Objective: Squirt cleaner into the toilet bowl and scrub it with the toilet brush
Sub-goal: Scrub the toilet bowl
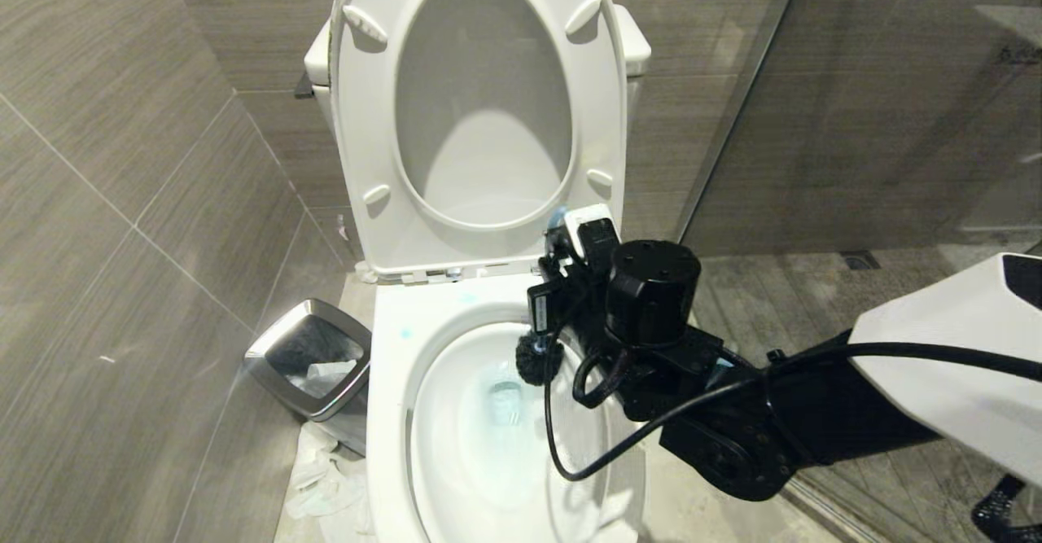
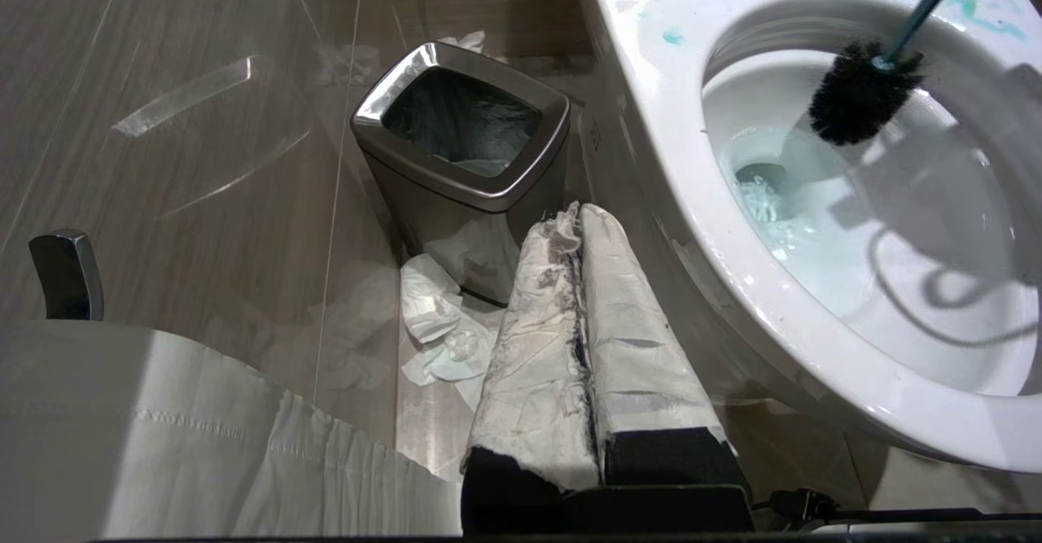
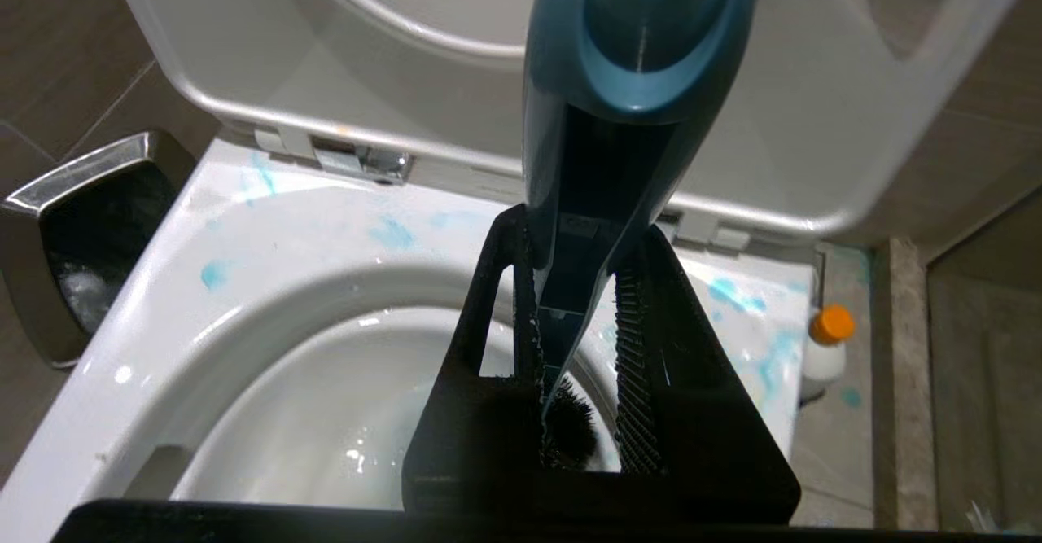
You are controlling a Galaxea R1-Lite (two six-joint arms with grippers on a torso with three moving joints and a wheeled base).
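Right wrist view: your right claw (image 3: 574, 339) is clamping the toilet brush (image 3: 627, 79) handle so its bristles are hanging below it inside the toilet bowl (image 3: 269, 380) for scrubbing; cleaner (image 3: 826, 348) is standing beside it; left claw (image 2: 582, 282) is sitting closed, parked.

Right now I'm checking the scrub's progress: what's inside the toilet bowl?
Inside the toilet bowl: the toilet brush bristle head near the back wall, held by the right hand, and teal-tinted water at the drain. The arm hides the bowl's right side.
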